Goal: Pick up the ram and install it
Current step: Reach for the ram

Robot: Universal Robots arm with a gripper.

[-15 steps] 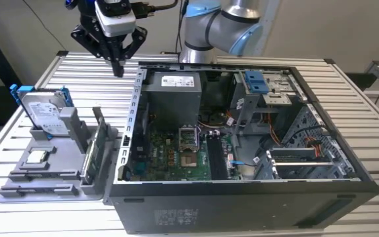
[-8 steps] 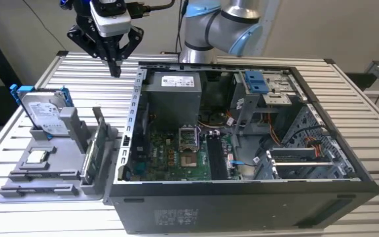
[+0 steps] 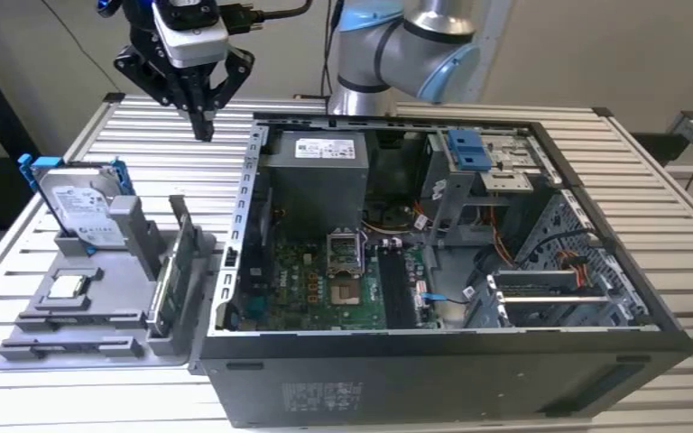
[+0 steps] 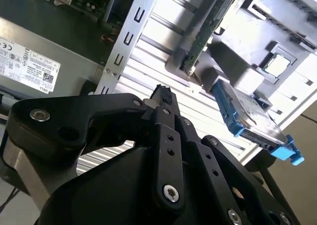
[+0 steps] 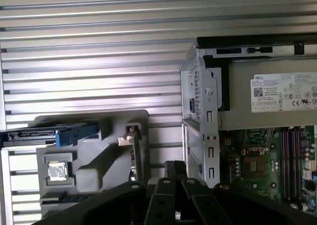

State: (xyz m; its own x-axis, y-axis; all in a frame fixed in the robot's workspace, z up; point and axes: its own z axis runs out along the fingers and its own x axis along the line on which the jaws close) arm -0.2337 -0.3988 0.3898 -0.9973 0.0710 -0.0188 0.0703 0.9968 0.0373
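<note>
The ram (image 3: 163, 296) is a thin dark stick standing on its long edge in the grey holder (image 3: 76, 316), at the exterior view's left beside the open computer case (image 3: 443, 361). It shows as a greenish board (image 4: 205, 29) in the second wrist view and edge-on (image 5: 135, 153) in the first wrist view. My gripper (image 3: 205, 126) hangs high above the slatted table behind the holder, well apart from the ram. Its black fingers meet at the tips, shut on nothing, in both wrist views (image 4: 162, 93) (image 5: 173, 168).
A silver hard drive (image 3: 82, 203) in a blue frame stands at the holder's back. A small square chip (image 3: 69, 287) lies in the holder. Inside the case are the green motherboard (image 3: 322, 280) with long dark slots (image 3: 395, 284), a grey power supply (image 3: 317, 180) and a blue-clipped drive cage (image 3: 473, 153).
</note>
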